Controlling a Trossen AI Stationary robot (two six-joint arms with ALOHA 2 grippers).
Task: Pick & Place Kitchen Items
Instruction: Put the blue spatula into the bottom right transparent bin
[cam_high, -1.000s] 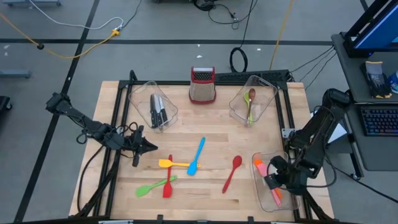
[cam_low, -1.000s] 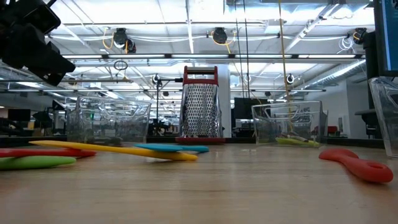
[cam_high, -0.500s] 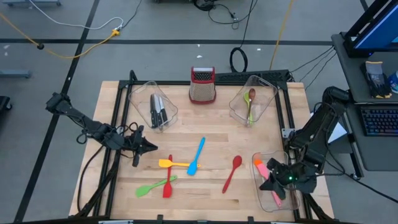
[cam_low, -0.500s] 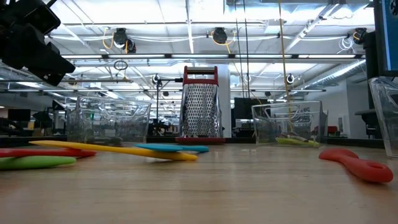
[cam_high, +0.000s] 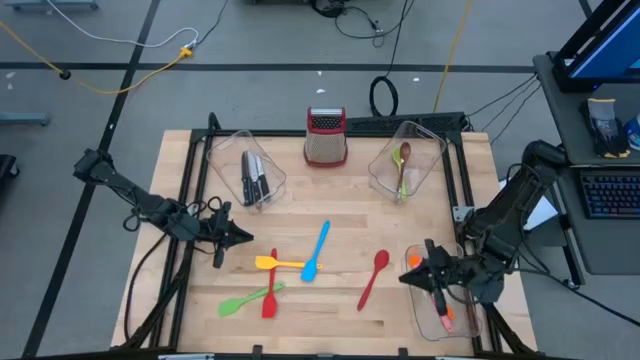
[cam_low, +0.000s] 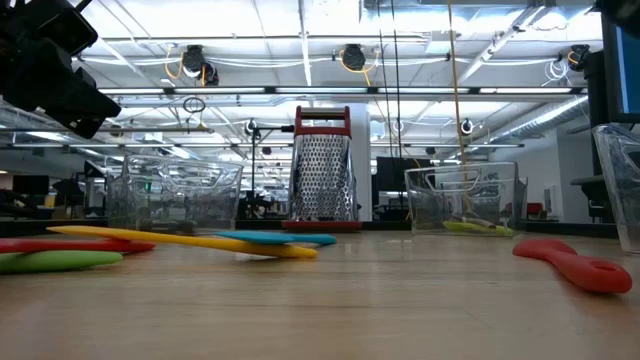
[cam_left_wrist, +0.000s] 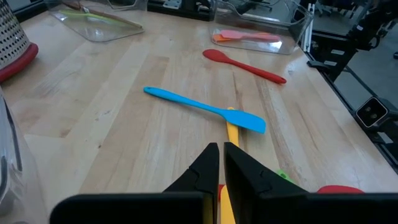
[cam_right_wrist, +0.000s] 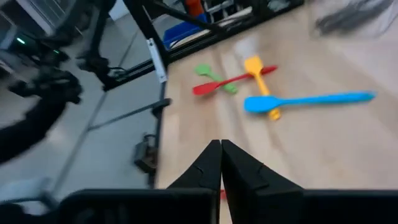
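Five utensils lie loose on the wooden table: a blue spatula (cam_high: 317, 250), with its blade over a yellow spatula (cam_high: 278, 264), a green spatula (cam_high: 250, 298) crossed by a red utensil (cam_high: 269, 290), and a red spoon (cam_high: 375, 275). My left gripper (cam_high: 245, 238) is shut and empty, above the table left of the yellow spatula; its wrist view shows the shut gripper (cam_left_wrist: 221, 155) just short of the blue spatula (cam_left_wrist: 205, 109). My right gripper (cam_high: 408, 277) is shut and empty, pointing toward the table's left at the near right bin's left rim; it shows shut in the right wrist view (cam_right_wrist: 221, 152).
A clear bin (cam_high: 225, 160) at the far left holds black-handled knives. A bin (cam_high: 425, 140) at the far right holds a green and a brown spoon. The near right bin (cam_high: 470, 320) holds pink and orange spatulas. A metal box grater (cam_high: 326, 137) stands at the far middle.
My right gripper has come up from over the near right bin and swung round toward the table's left, so that its fingers now point at the loose utensils. The utensils have kept their places.
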